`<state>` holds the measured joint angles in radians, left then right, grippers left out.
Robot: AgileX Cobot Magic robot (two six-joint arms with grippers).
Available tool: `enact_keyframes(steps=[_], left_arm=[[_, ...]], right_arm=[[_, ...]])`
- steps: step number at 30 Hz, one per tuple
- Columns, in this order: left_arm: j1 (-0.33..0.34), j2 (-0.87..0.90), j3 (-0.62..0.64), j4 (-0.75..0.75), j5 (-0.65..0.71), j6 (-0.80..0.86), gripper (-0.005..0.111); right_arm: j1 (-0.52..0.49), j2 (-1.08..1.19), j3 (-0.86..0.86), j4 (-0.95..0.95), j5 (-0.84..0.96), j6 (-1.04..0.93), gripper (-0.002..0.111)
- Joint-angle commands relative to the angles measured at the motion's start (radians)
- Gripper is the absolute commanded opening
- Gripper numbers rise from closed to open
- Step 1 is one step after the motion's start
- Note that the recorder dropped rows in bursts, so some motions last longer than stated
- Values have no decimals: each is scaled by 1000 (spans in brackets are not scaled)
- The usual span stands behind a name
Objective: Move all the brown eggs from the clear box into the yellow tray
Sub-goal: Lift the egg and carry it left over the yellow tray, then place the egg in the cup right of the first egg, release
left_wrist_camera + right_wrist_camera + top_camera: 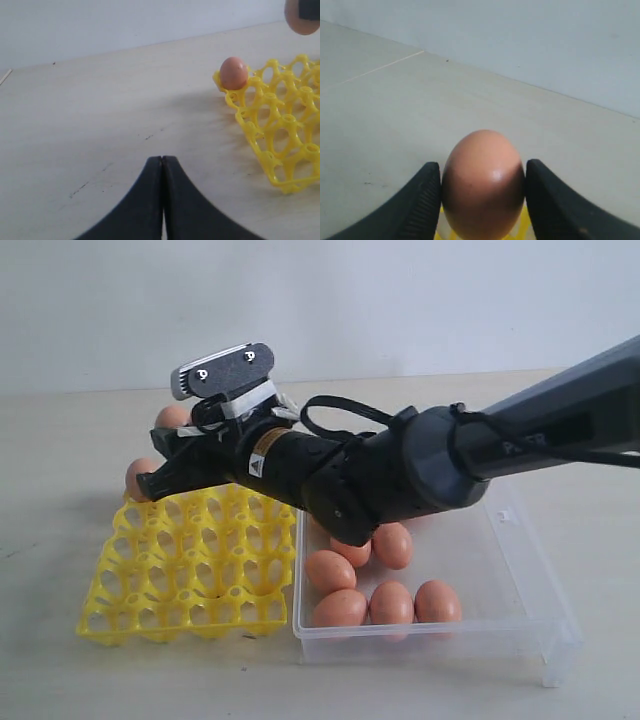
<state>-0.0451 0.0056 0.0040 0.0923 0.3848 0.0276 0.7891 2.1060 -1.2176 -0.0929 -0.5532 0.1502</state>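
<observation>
Right gripper [482,172] of mine is clamped on one brown egg [482,185], a black finger [422,205] pressed against each side of the shell so that the jaws stand wide around it. Seen from the exterior view, my right arm [480,450] reaches across from the right, over the clear box [530,580], and carries the gripper above the far-left part of the yellow tray [180,580]. The held egg shows just over the top of the fingers there, clear of the cups below. A second egg [140,478] sits in the tray's far-left corner cup, upright and touching nothing but the lattice. The clear box lies on the table [50,660] just beside the tray's right edge. A cluster of brown eggs [391,602] rests on its floor in the near-left part, several touching one another and one partly hidden behind my arm. My left gripper [162,165] has its fingers pressed together with nothing between them, well above the table and away from the tray's corner where that second egg sits.
</observation>
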Motion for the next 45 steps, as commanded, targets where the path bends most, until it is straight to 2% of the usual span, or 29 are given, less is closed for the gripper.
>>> enact_keyframes(steps=[1,8,45], left_arm=[[-5,-6,-4,-3,-6,-6,0],[-5,-6,-4,-3,-6,-6,0],[-5,-6,-4,-3,-6,-6,0]], right_arm=[[2,65,-90,-65,-35,38,0],[2,145,-162,-65,-35,36,0],[-27,236,-208,6,14,-27,2]])
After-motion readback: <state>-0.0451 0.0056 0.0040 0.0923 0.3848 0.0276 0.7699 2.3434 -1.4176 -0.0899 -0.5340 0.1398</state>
